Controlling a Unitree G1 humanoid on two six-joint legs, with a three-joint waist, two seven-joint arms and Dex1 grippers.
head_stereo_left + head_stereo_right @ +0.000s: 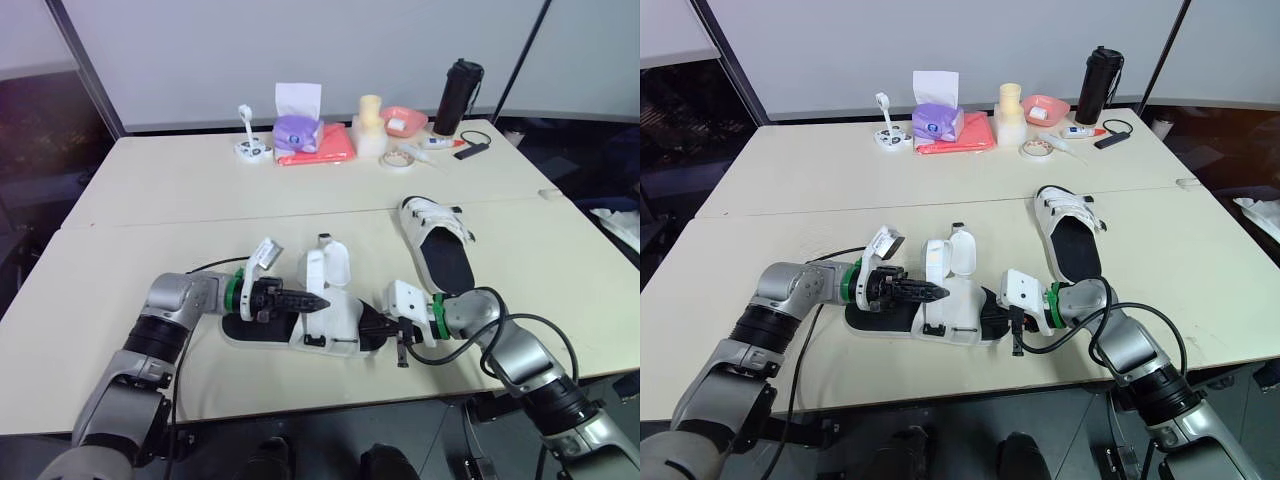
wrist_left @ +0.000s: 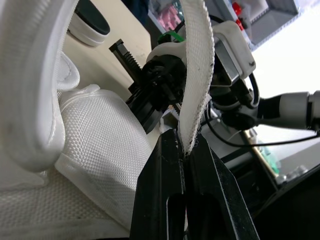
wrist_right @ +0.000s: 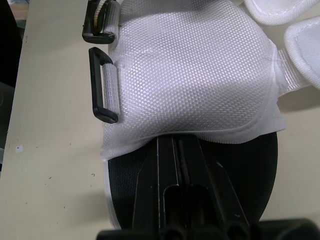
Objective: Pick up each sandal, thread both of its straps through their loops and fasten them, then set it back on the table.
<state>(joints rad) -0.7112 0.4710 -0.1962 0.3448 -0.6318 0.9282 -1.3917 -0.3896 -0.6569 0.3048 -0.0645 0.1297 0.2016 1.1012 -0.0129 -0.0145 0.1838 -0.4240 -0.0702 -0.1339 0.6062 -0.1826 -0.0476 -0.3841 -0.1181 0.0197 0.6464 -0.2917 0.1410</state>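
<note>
Left gripper clamped on the strap tip, right gripper squeezed closed, apparently pinning the sandal flat on the table (near edge, between the arms), so keep that strap untwisted and feed it squarely into the loop.

L arm, grey metal w/ green wrist ring, reaches in low, forearm approx level. L gripper: two black fingers pinched tight on white woven strap. R arm bent at elbow, reaching inward. R gripper fingers pressed together, tips pointing twd L gripper.
</note>
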